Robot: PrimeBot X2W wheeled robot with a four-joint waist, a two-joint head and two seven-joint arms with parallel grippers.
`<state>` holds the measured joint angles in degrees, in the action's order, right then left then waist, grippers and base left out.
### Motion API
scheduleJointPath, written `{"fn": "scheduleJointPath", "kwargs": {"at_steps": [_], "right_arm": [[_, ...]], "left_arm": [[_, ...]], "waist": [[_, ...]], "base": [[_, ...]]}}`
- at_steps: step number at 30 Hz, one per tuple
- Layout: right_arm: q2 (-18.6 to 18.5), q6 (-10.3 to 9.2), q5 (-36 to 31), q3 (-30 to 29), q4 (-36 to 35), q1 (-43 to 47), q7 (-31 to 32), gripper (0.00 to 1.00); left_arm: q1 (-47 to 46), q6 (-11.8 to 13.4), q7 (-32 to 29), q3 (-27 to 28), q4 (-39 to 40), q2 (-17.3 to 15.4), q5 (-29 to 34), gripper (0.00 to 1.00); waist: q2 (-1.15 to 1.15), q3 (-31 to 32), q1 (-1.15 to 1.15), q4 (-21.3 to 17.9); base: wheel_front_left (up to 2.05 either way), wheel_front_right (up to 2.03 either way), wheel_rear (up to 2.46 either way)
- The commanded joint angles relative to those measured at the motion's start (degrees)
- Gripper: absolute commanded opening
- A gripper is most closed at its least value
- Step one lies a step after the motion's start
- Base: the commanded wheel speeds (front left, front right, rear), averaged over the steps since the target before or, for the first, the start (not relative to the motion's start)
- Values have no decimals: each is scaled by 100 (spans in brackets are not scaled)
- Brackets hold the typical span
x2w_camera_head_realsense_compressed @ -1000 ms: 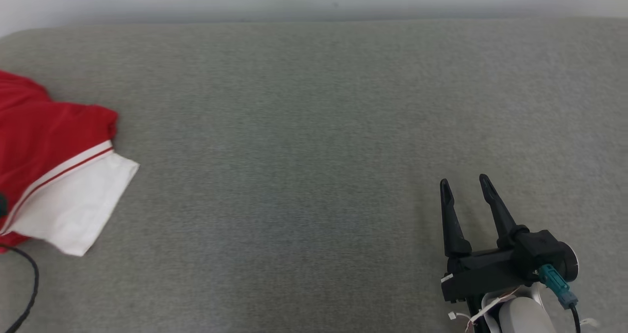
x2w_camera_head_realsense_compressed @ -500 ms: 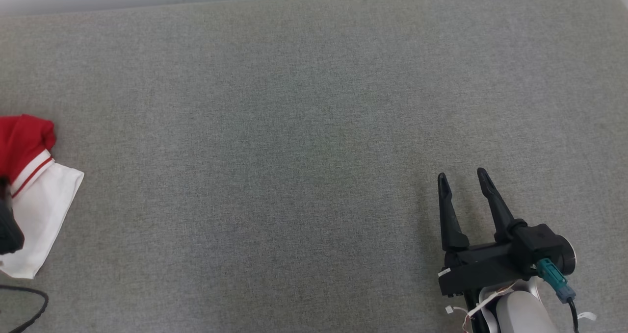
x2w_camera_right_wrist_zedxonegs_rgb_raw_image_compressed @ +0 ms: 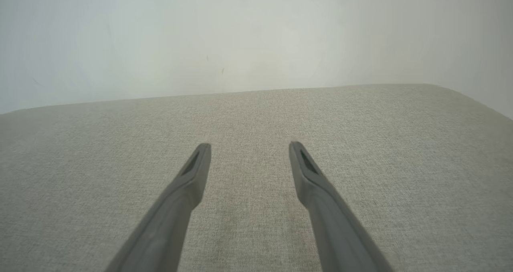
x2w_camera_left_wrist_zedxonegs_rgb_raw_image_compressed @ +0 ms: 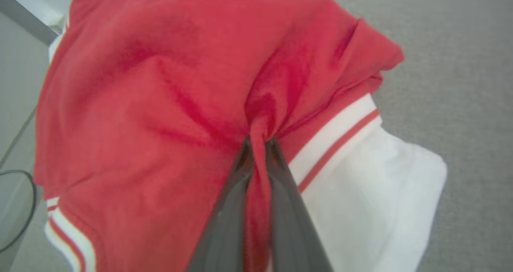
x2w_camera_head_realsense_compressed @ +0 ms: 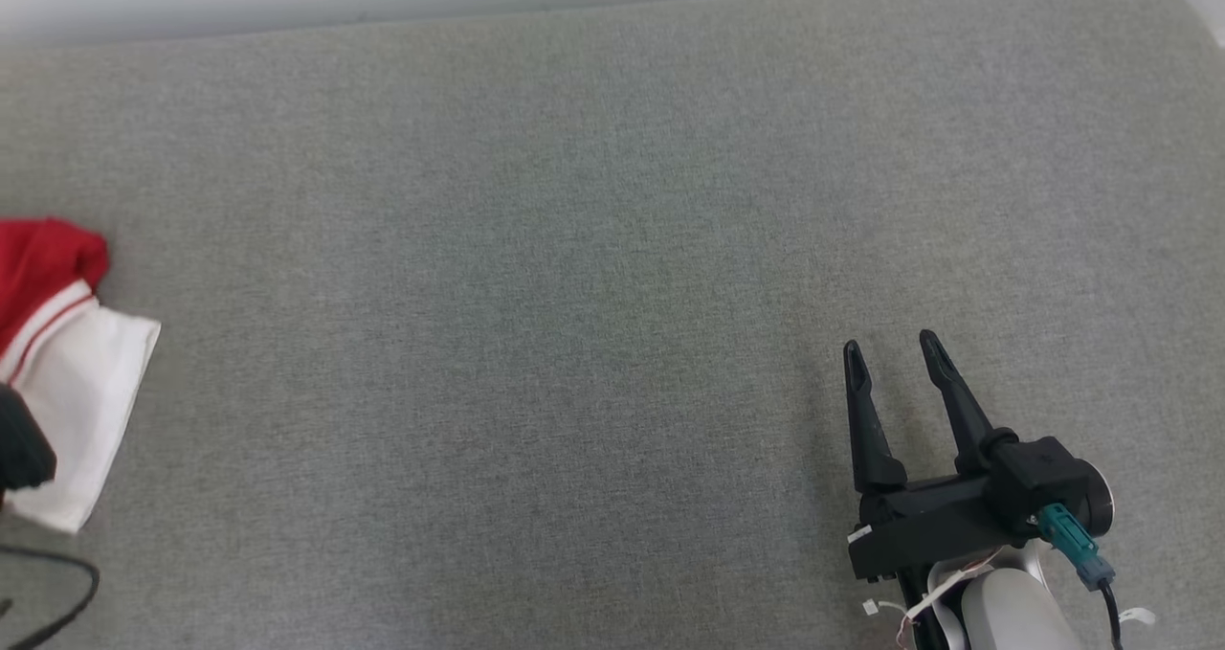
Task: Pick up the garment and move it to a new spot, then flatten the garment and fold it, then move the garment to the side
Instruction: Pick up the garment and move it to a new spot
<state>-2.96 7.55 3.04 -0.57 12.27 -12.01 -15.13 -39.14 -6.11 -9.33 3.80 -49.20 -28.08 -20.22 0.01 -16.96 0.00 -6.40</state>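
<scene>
Left gripper [x2w_camera_left_wrist_zedxonegs_rgb_raw_image_compressed: 258,143]: closed down on a pinched ridge of red cloth; the fingers almost meet, with the fold caught between them.
Right gripper [x2w_camera_head_realsense_compressed: 890,346]: fingers spread wide, holding nothing, low over the bare grey surface [x2w_camera_head_realsense_compressed: 574,296] on your right.
Garment [x2w_camera_left_wrist_zedxonegs_rgb_raw_image_compressed: 152,83]: red, with a white panel [x2w_camera_left_wrist_zedxonegs_rgb_raw_image_compressed: 380,196] and a red-and-white striped band [x2w_camera_left_wrist_zedxonegs_rgb_raw_image_compressed: 340,133]. It lies bunched at the far left of the surface, well apart from the right gripper.
Step in hand: judged to be the pick-up that comes before the move to a new spot.
Lift: raise straight up first, so the pinch takes the weight before you travel. The grip covers a narrow ridge, so a jerk may pull it free.
Carry: head for the open middle of the surface, high enough that the hanging cloth does not drag.
Cable [x2w_camera_left_wrist_zedxonegs_rgb_raw_image_compressed: 16,208]: a dark loop lies near the garment's edge; keep the cloth from snagging it.
Layers held: you cannot tell whether one layer or several sit in the pinch.
Cut off: in the head view the garment runs off the left edge, so its full extent is unknown.
Garment type: not determinable, as no collar or sleeve outline is visible.
</scene>
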Motion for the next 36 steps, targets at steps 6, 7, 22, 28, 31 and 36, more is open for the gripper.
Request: {"fn": "scheduleJointPath", "kwargs": {"at_steps": [6,7,22,28,31,36], "right_arm": [[15,-12,110,18,52,136,-4,100],[15,-12,138,29,65,151,-4,100],[13,-12,530,187,224,350,-3,100],[13,-12,627,264,315,396,-4,100],[16,-12,661,266,350,407,-4,100],[15,-12,705,284,389,437,-4,100]], "left_arm": [[-329,-38,801,-162,495,-143,207,0],[-381,-47,908,-183,616,-159,209,0],[-1159,-126,1092,-826,2694,-109,212,0],[-1449,-131,948,-1239,3256,402,97,0],[-1571,-133,889,-1502,3344,709,117,0],[-1767,-139,855,-2021,3316,1264,91,0]], "waist": [[-1,355,0,191],[-1,415,0,213],[-1,922,0,-59],[-1,1074,0,-466],[-1,1136,0,-722],[-1,1185,0,-1141]], "base": [[0,0,0],[0,0,0],[0,0,0],[0,0,0],[0,0,0],[0,0,0]]}}
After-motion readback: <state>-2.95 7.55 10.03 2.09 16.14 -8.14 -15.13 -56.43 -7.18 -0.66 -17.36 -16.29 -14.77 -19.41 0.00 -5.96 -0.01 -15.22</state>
